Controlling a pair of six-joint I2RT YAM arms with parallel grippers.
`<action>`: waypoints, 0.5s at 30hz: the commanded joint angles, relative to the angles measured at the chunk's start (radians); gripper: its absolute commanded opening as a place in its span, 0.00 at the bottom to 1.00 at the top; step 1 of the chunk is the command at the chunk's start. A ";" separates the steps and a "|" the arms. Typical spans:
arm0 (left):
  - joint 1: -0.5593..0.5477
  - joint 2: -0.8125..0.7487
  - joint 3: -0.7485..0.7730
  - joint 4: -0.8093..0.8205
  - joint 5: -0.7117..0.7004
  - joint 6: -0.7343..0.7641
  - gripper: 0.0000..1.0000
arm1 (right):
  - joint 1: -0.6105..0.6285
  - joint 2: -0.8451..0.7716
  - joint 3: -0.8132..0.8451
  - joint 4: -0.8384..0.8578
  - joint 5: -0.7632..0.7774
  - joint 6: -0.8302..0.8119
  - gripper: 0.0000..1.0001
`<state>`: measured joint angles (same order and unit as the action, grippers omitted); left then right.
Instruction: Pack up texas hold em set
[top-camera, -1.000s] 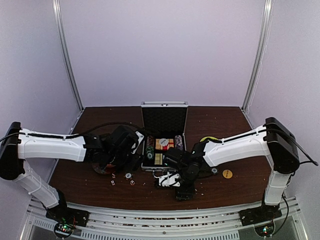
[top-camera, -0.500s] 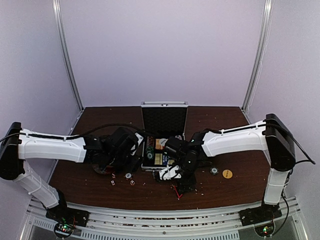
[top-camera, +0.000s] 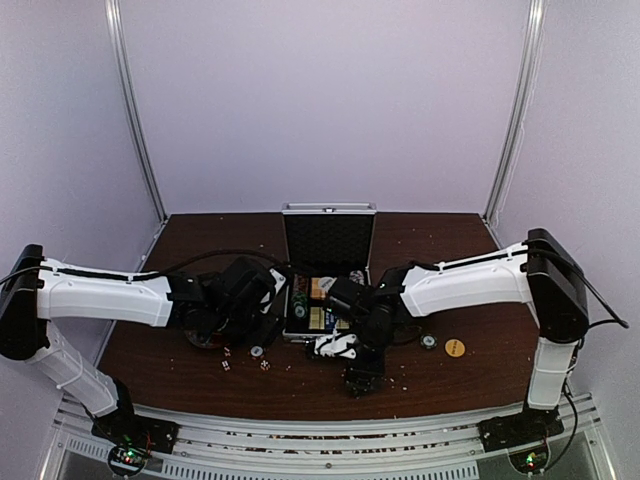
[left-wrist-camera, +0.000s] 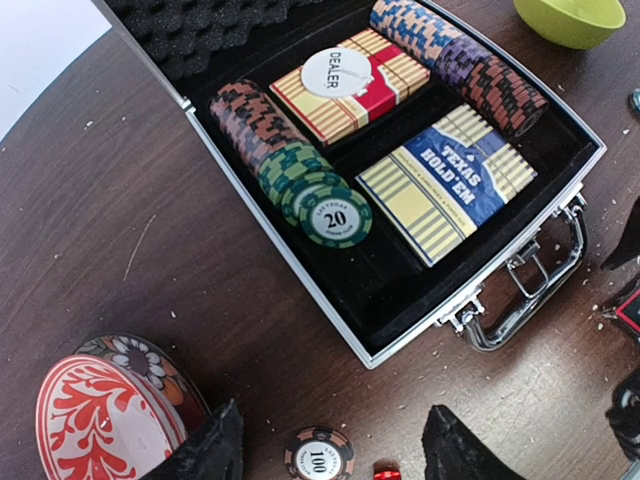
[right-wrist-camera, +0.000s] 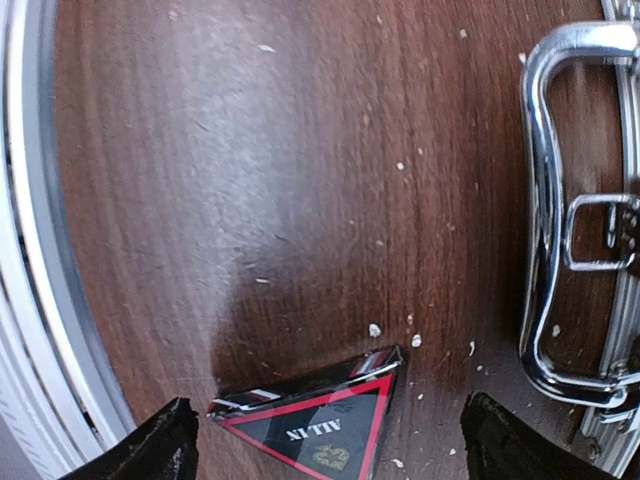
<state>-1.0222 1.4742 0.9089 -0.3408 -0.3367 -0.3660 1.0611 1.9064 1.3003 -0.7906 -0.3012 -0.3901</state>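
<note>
The silver case (top-camera: 328, 290) lies open, its black lining holding rows of striped chips (left-wrist-camera: 290, 150), two tan card decks (left-wrist-camera: 445, 185) and a white dealer button (left-wrist-camera: 336, 72). My left gripper (left-wrist-camera: 330, 455) is open just above the table, left of the case's front corner. A loose "100" chip (left-wrist-camera: 318, 458) and a red die (left-wrist-camera: 388, 470) lie between its fingers. My right gripper (right-wrist-camera: 335, 440) is open in front of the case handle (right-wrist-camera: 540, 200), with the black and red triangular "ALL IN" button (right-wrist-camera: 320, 425) lying between its fingers. In the top view my right gripper (top-camera: 358, 375) hides that button.
A round red tin with a floral lid (left-wrist-camera: 100, 420) sits by my left finger. A lime-green bowl (left-wrist-camera: 570, 18) stands right of the case. Two small dice (top-camera: 225, 365) lie on the near table. A small round button (top-camera: 428, 342) and a yellow one (top-camera: 455, 348) lie at the right.
My right arm has barely moved and its gripper sits over the triangular button. My left arm has barely moved.
</note>
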 joint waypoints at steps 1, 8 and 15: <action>0.002 0.004 0.017 0.022 0.013 -0.004 0.63 | 0.024 0.003 -0.043 0.043 0.070 0.073 0.93; 0.002 -0.006 0.016 0.015 0.006 -0.004 0.63 | 0.050 0.006 -0.060 0.051 0.121 0.077 0.90; 0.001 0.003 0.025 0.014 0.005 0.003 0.63 | 0.064 0.010 -0.070 0.049 0.172 0.075 0.85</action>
<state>-1.0222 1.4746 0.9089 -0.3412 -0.3355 -0.3656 1.1137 1.9064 1.2514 -0.7414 -0.1829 -0.3244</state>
